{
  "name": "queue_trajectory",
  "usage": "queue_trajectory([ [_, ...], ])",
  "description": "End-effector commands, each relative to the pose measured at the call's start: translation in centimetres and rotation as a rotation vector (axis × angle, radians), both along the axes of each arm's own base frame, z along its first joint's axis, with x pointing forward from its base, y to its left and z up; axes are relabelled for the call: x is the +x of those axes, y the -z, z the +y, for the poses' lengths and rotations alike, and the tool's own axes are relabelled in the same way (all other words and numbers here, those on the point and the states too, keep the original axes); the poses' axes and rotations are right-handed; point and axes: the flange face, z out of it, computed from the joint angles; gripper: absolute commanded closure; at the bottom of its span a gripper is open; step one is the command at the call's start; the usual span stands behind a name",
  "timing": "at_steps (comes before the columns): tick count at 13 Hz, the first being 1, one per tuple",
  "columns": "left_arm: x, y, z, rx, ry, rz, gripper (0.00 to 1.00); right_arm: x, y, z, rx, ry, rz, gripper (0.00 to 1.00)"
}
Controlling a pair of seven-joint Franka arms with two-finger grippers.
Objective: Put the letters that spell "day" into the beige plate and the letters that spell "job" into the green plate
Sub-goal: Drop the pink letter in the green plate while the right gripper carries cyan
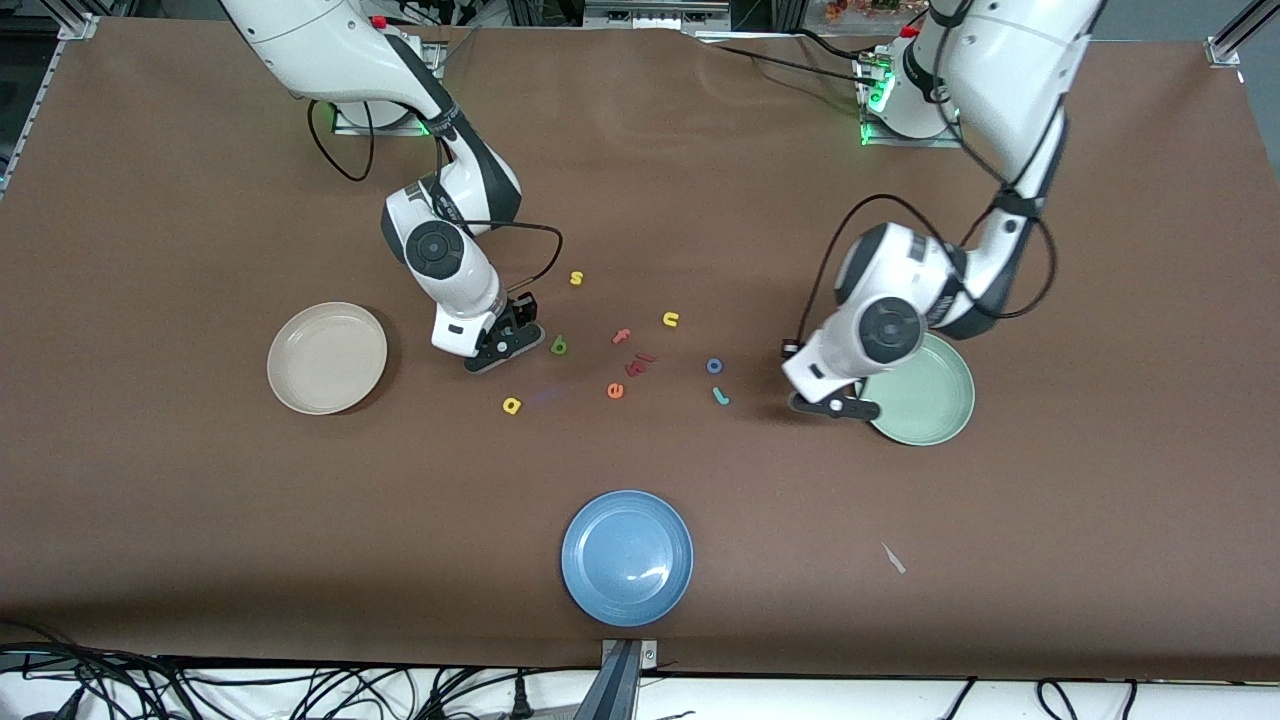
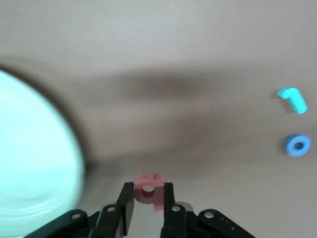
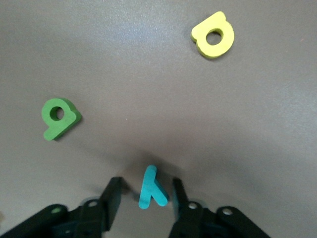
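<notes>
Brown table mat, 3 plates, letters strewn mid-table. Left gripper (image 2: 148, 201) pinches the b (image 2: 149, 190) across its ring, just beside the green plate (image 1: 935, 410); o (image 1: 715, 366) and j (image 1: 720, 397) lie near, toward the middle. Right gripper (image 3: 143, 198) straddles the y (image 3: 150, 188) on the mat – jaws spread, not touching; d (image 1: 560, 346) beside, a (image 1: 512, 405) nearer the camera, beige plate (image 1: 300, 385) empty. Foam looks v. light, squashy, thin – probably grip flat sides low, gently, or it may pop out.
</notes>
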Motion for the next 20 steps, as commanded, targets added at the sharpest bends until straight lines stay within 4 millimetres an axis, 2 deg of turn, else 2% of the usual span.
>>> queue_trajectory([
  [1, 1.2, -1.1, 6.9, -0.058, 0.101, 0.021, 1.00, 0.2, 0.4, -0.2, 0.002, -0.024, -0.003, 0.69],
  [2, 1.6, -0.8, 9.0, -0.058, 0.120, 0.022, 1.00, 0.2, 0.4, -0.2, 0.002, -0.021, -0.003, 0.81],
  [4, 1.8, 0.3, 10.7, -0.009, 0.157, 0.027, 1.00, 0.3, 0.4, -0.2, 0.003, -0.017, -0.004, 0.97],
  [5, 2.0, 1.4, 11.8, 0.004, 0.154, 0.035, 1.00, 0.5, 0.0, -0.1, 0.005, -0.017, -0.008, 1.00],
  [7, 1.8, 3.9, 12.2, 0.002, 0.149, 0.048, 1.00, 1.4, -0.9, -0.2, -0.005, -0.005, 0.006, 1.00],
  [8, 1.7, 5.0, 12.3, 0.002, 0.148, 0.053, 1.00, 2.4, -2.2, -0.7, -0.017, 0.003, 0.017, 1.00],
  [9, 1.6, 5.6, 12.2, 0.001, 0.151, 0.059, 1.00, 4.1, -4.4, -1.8, -0.044, 0.021, 0.039, 1.00],
  [10, 1.6, 5.6, 11.9, 0.000, 0.156, 0.058, 0.97, 5.4, -6.6, -2.9, -0.074, 0.042, 0.069, 1.00],
  [11, 1.7, 5.2, 11.8, 0.000, 0.157, 0.055, 0.61, 6.3, -8.1, -4.4, -0.097, 0.050, 0.090, 1.00],
  [12, 1.8, 4.8, 11.8, 0.000, 0.157, 0.052, 0.33, 7.1, -9.4, -5.7, -0.100, 0.058, 0.083, 1.00],
  [13, 1.9, 4.5, 11.6, 0.002, 0.162, 0.048, 0.32, 7.5, -10.2, -7.3, -0.107, 0.080, 0.073, 1.00],
  [15, 2.3, 2.3, 11.3, 0.001, 0.165, 0.018, 0.00, 8.7, -11.4, -11.8, -0.118, 0.069, 0.052, 1.00],
  [17, 2.5, -0.3, 9.8, -0.001, 0.179, -0.005, 0.00, 8.9, -11.2, -16.7, -0.138, 0.079, 0.058, 1.00],
  [18, 3.1, -1.7, 8.6, -0.013, 0.185, -0.018, 0.00, 9.0, -10.9, -18.1, -0.141, 0.087, 0.054, 1.00],
  [20, 3.4, -4.0, 4.6, -0.027, 0.175, -0.035, 0.00, 8.7, -9.5, -19.9, -0.154, 0.111, 0.065, 1.00],
])
